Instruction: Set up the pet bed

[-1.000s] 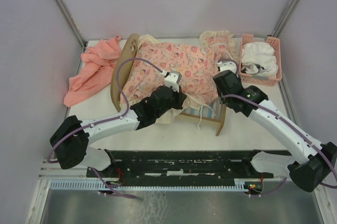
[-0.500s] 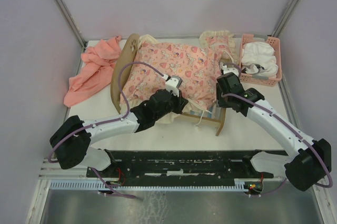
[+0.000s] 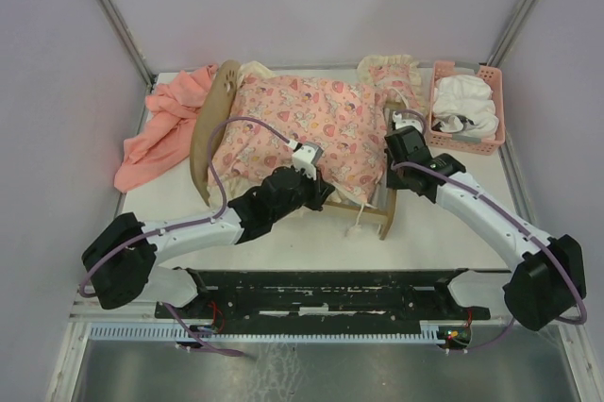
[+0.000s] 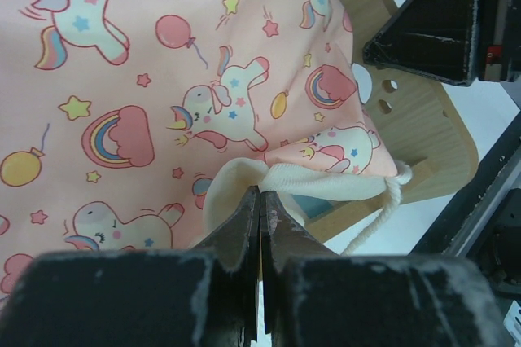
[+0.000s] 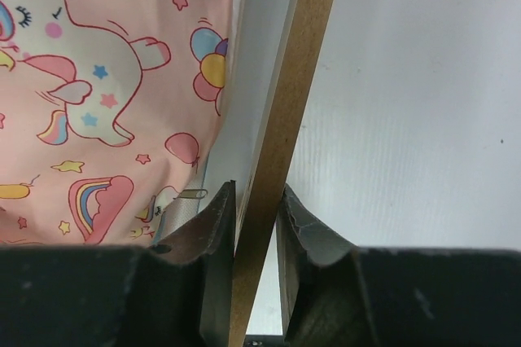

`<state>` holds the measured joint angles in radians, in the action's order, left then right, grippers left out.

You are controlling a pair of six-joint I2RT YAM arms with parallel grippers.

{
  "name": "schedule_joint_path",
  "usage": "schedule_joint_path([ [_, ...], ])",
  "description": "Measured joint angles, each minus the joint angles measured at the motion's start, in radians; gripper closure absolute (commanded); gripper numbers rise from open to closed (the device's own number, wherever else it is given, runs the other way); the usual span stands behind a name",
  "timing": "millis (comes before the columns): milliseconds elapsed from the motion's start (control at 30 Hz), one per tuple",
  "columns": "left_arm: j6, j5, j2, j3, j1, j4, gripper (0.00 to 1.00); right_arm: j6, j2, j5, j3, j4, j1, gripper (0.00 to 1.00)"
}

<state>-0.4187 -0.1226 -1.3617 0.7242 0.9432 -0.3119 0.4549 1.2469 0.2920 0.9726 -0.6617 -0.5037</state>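
Observation:
The pet bed (image 3: 209, 133) stands mid-table, its rounded headboard on the left and its footboard (image 3: 389, 199) on the right. A pink unicorn-print cushion (image 3: 302, 124) covers it. A strip of striped base (image 3: 363, 196) shows at the near right corner. My left gripper (image 3: 307, 159) is shut on the cushion's cream hem (image 4: 244, 180) at the near edge, fingertips pressed together (image 4: 261, 196). A white cord (image 4: 378, 217) hangs from that hem. My right gripper (image 3: 401, 133) straddles the footboard's top edge. The thin wooden board (image 5: 297, 78) sits between its fingers (image 5: 256, 200), which close on it.
A salmon-pink cloth (image 3: 165, 128) lies crumpled left of the headboard. A pink plastic basket (image 3: 470, 145) with white fabric stands at the back right, close to my right gripper. A frilled pillow (image 3: 396, 70) lies behind the footboard. Grey walls enclose the table.
My right gripper has narrowed onto the footboard. The bed has swung slightly, headboard shifting left. My left gripper, still pinching the hem, has drawn a little toward the near left.

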Motion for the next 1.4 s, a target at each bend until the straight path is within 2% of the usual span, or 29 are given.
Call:
schedule_joint_path([
  [233, 0.018, -0.075, 0.011, -0.005, 0.002, 0.003, 0.97, -0.039, 0.136, -0.034, 0.099, 0.064, -0.016, 0.78],
  [300, 0.023, -0.107, 0.008, -0.005, 0.002, 0.005, 0.97, -0.064, 0.176, -0.042, 0.126, 0.096, -0.019, 0.72],
  [400, 0.031, -0.14, -0.011, -0.003, 0.002, 0.011, 0.96, -0.105, 0.211, -0.045, 0.151, 0.125, -0.022, 0.58],
  [533, 0.041, -0.163, -0.04, 0.006, 0.002, 0.034, 0.96, -0.146, 0.208, -0.034, 0.17, 0.102, -0.04, 0.5],
  [633, 0.042, -0.169, -0.046, 0.018, 0.002, 0.047, 0.96, -0.123, 0.144, -0.005, 0.157, 0.058, -0.061, 0.5],
  [733, 0.042, -0.174, -0.046, 0.027, 0.002, 0.05, 0.95, -0.064, 0.002, 0.04, 0.079, 0.033, -0.104, 0.5],
  [867, 0.04, -0.173, -0.046, 0.029, 0.0, 0.054, 0.95, 0.034, -0.166, 0.103, -0.039, -0.005, -0.21, 0.5],
  [1000, 0.033, -0.162, -0.046, 0.029, -0.002, 0.055, 0.95, 0.135, -0.24, 0.177, -0.151, 0.016, -0.323, 0.49],
  [1100, 0.013, -0.15, -0.05, 0.029, -0.008, 0.055, 0.94, 0.202, -0.248, 0.244, -0.229, 0.05, -0.417, 0.5],
  [1233, -0.015, -0.129, -0.053, 0.029, -0.02, 0.054, 0.94, 0.261, -0.194, 0.351, -0.302, 0.128, -0.54, 0.57],
  [1400, -0.042, -0.107, -0.053, 0.028, -0.034, 0.048, 0.94, 0.286, -0.093, 0.43, -0.357, 0.277, -0.566, 0.6],
])
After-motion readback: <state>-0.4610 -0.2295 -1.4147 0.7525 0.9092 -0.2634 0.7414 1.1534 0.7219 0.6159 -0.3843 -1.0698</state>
